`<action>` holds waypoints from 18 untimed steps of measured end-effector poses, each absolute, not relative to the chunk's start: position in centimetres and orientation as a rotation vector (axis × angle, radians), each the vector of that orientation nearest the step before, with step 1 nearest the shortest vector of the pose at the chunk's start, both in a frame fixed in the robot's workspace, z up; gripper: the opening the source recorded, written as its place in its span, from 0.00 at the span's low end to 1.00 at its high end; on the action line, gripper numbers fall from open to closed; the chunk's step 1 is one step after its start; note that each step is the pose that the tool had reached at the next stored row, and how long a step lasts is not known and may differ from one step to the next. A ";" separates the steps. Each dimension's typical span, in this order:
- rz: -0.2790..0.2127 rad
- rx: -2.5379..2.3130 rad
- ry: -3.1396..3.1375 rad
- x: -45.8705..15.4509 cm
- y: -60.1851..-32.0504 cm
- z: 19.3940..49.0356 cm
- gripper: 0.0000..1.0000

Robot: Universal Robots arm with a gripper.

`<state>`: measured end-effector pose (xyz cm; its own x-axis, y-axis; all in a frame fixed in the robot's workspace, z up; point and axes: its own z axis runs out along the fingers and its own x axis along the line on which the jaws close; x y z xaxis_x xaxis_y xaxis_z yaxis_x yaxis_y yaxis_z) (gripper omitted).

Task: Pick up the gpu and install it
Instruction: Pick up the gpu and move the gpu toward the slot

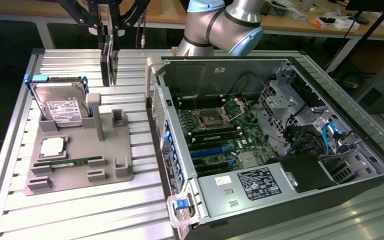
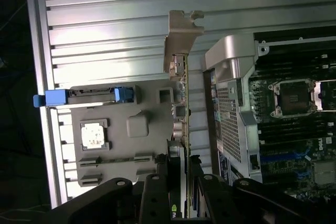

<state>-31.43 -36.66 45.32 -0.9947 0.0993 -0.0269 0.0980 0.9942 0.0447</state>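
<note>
Closest, our black hand (image 2: 178,163) clamps the thin black gpu card (image 2: 182,95) with silver bracket, hanging upright above the ribbed metal worktop (image 1: 78,215), left of the open computer case (image 1: 157,115). Carrying step, we judge; seating demands slot alignment.

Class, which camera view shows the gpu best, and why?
The wrist view: the gpu runs edge-on from its silver bracket to the hand. The exterior view shows it dark, hanging above the table.
</note>
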 end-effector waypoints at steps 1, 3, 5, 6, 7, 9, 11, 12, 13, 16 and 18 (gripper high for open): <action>0.067 0.154 3.108 -31.4 -36.7 45.3 0.27; 0.068 0.154 3.108 -31.1 -36.7 45.3 0.27; 0.068 0.154 3.107 -30.8 -36.7 45.2 0.27; 0.067 0.154 3.107 -30.7 -36.7 45.2 0.27; 0.068 0.154 3.107 -30.6 -36.7 45.2 0.27; 0.068 0.154 3.107 -30.5 -36.7 45.2 0.27; 0.068 0.154 3.107 -30.5 -36.7 45.2 0.27; 0.068 0.154 3.107 -30.5 -36.7 45.2 0.27; 0.067 0.154 3.107 -30.5 -36.6 45.2 0.27; 0.067 0.154 3.107 -30.5 -36.6 45.5 0.27; 0.067 0.154 3.107 -30.5 -36.6 46.0 0.27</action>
